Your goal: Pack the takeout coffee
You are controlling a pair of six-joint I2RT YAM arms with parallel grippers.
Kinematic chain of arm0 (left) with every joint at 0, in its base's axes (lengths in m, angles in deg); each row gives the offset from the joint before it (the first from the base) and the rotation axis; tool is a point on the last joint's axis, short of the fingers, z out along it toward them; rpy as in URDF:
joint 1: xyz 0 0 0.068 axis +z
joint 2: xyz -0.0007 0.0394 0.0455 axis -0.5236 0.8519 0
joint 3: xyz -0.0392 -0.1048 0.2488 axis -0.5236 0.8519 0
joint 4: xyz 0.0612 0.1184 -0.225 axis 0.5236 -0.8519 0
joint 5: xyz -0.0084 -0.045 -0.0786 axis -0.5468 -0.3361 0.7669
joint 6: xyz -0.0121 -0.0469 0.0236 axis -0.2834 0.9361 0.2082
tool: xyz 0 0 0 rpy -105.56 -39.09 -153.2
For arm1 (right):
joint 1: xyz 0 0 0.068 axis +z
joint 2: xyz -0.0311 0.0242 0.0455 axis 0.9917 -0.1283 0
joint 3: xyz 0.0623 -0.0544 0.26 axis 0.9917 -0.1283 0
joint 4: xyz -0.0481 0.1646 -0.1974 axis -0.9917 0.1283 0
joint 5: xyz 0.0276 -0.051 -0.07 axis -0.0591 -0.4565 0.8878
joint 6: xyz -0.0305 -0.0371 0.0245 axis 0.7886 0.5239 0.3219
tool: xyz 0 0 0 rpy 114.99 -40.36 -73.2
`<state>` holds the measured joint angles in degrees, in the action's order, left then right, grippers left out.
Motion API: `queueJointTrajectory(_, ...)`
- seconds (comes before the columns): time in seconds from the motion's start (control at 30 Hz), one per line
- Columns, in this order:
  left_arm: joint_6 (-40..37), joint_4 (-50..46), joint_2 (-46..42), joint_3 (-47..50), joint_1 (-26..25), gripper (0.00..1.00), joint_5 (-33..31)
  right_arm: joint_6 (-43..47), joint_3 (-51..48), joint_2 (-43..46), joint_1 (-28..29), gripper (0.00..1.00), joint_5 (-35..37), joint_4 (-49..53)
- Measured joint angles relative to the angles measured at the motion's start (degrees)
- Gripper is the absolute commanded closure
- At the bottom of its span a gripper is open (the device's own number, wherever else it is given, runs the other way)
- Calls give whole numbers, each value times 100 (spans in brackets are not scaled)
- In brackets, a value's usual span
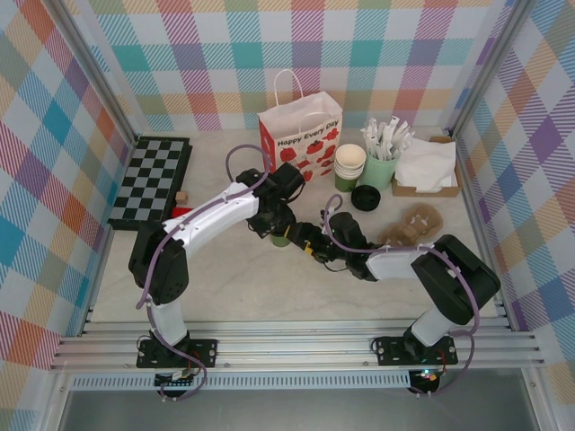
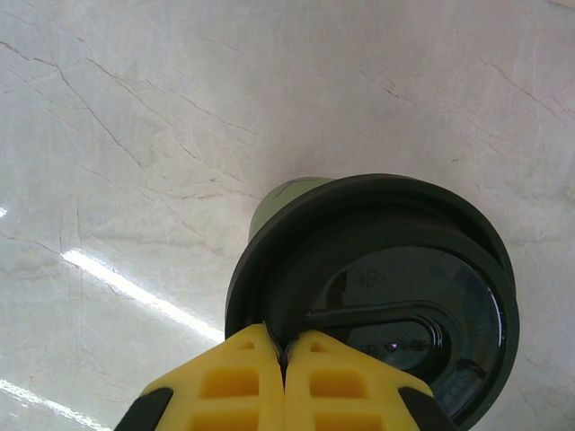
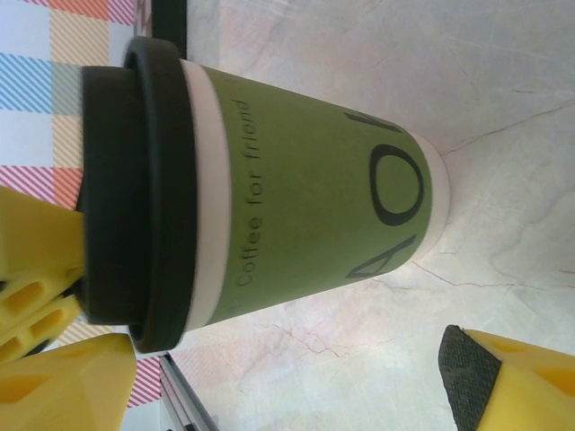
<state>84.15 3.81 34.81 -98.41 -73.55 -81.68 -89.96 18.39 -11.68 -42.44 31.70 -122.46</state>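
Standing upright on the pale, marble-veined surface (image 1: 225,287) between the two arms is the takeout coffee, a small green paper cup (image 3: 305,197) capped with a round black plastic lid (image 2: 377,296). It is well short of the white paper bag with red print and cord handles (image 1: 301,135) at the back, which I judge to be its destination.

The left claw (image 2: 283,350) comes at it from above, its yellow ribbed fingers pressed together with no gap and their tips on the lid's near rim. Whether they nip the lip or merely bear on it cannot be told. I read this as steadying the cup or seating the lid. The right claw (image 3: 287,350) is spread wide at the level of the cup's side, one finger faced with a black pad, and neither finger touches the wall. It is spread along the cup's height, one finger by the lid and one by the base.

The lid is glossy, with a raised rim and a recessed sip tab. The cup is matte and tapered, with a white band under the lid and dark lettering. Its paper wall would likely give under a hard squeeze. The surface is smooth and shows streaks of glare.
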Motion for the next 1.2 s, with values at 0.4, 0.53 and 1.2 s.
queueJointTrajectory(0.4,0,295,-136,304,0,100,9,-584,48,-28,-7,10,-31,127)
queueJointTrajectory(0.53,0,393,-181,387,0,100,20,-691,48,-39,-35,10,-90,129)
queueJointTrajectory(1.2,-2474,-20,525,-780,-7,100,289,927,555,1853,-2177,0,-815,2581)
